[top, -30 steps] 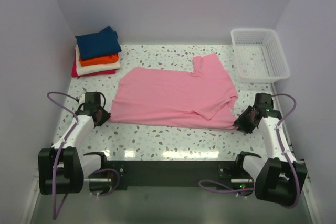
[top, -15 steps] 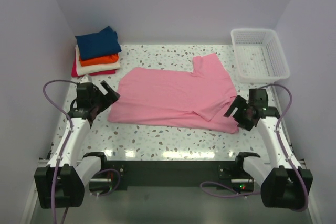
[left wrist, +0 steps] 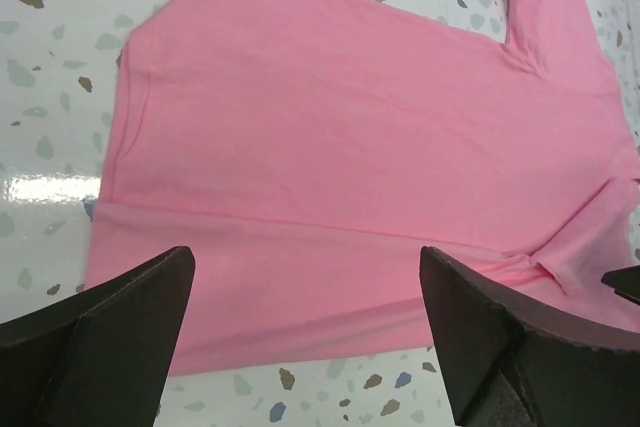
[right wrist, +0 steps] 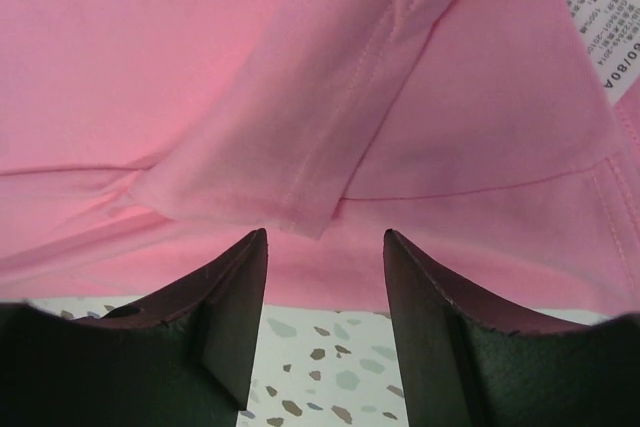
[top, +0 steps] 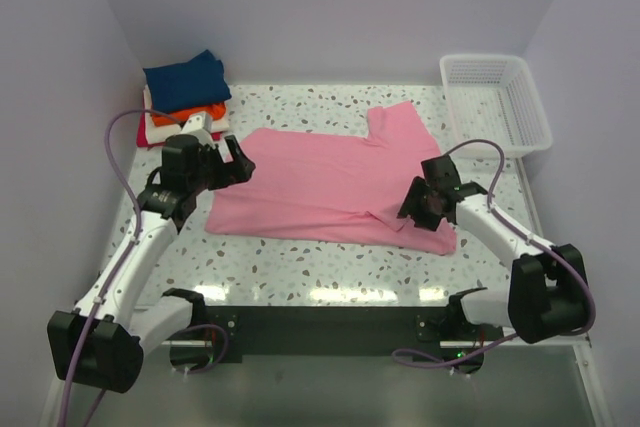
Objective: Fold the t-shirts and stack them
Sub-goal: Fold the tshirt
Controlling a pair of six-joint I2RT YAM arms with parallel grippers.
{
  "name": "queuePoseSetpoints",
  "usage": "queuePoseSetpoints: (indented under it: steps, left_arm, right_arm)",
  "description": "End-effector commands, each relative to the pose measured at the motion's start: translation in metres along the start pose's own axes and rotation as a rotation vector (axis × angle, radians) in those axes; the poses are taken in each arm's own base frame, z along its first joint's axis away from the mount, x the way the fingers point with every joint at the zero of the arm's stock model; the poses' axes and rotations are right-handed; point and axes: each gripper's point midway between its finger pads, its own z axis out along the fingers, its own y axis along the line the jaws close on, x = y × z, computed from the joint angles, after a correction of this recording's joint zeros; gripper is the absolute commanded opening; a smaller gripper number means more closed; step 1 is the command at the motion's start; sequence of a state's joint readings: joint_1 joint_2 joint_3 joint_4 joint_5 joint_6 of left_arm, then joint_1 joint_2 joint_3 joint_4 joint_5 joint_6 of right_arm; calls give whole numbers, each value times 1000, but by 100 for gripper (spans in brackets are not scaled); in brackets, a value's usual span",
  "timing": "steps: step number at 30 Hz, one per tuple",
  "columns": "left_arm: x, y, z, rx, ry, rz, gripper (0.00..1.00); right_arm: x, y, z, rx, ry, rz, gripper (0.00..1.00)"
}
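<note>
A light pink t-shirt point(top: 330, 182) lies spread on the speckled table, its near edge folded in and one sleeve point(right wrist: 300, 127) lying over the body. My left gripper point(top: 232, 162) hovers open over the shirt's left end, and in its wrist view the wide jaws point(left wrist: 305, 267) frame the near hem point(left wrist: 300, 297). Over the shirt's near right corner my right gripper point(top: 415, 202) stands open, its jaws point(right wrist: 325, 247) just short of the sleeve tip with nothing between them. Folded t-shirts are stacked at the back left: navy point(top: 185, 79), orange point(top: 195, 112), cream point(top: 160, 129), red point(top: 148, 139).
A white mesh basket point(top: 495, 102) stands at the back right corner. Purple walls close in the table on three sides. A white care label point(right wrist: 610, 27) shows at the shirt's right end. The left arm's cable loops over the stack's near side.
Both grippers have left the pink shirt's near corners, opened, and moved inward over the cloth, the left one also up. The shirt lies still where they let it go.
</note>
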State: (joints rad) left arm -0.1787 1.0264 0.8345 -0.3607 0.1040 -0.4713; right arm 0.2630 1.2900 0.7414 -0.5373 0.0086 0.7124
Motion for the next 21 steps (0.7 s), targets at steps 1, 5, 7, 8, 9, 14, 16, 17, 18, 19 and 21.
queuePoseSetpoints:
  steps: [1,5,7,8,9,14,16,17,18,19,21]
  left_arm:
    - [-9,6,0,-29,-52,53,100]
    - [-4,12,2,-51,-43,61,100]
    - [-4,13,2,-54,-48,62,100]
    - [-4,14,2,-60,-47,62,100]
    - [-4,15,1,-63,-47,63,100]
    - [0,16,3,-63,-35,65,100]
    - [0,16,4,-66,-31,64,100]
    - [0,16,4,-65,-31,65,100]
    - [0,16,4,-65,-31,65,100]
    - [0,16,4,-66,-31,65,100]
    - [1,16,4,-67,-30,65,100]
  right_arm:
    - [-21,22,5,-63,-82,54,52]
    - [-16,25,12,-56,-66,38,51]
    - [-13,25,15,-52,-55,38,51]
    - [-11,25,17,-52,-51,40,51]
    - [-7,25,19,-51,-44,35,50]
    - [-2,22,24,-29,-34,29,51]
    - [-1,22,26,-29,-34,30,51]
    - [0,23,27,-26,-30,26,51]
    - [2,23,27,-24,-25,24,51]
    - [2,22,28,-19,-29,23,51]
    - [4,21,31,-12,-23,22,51]
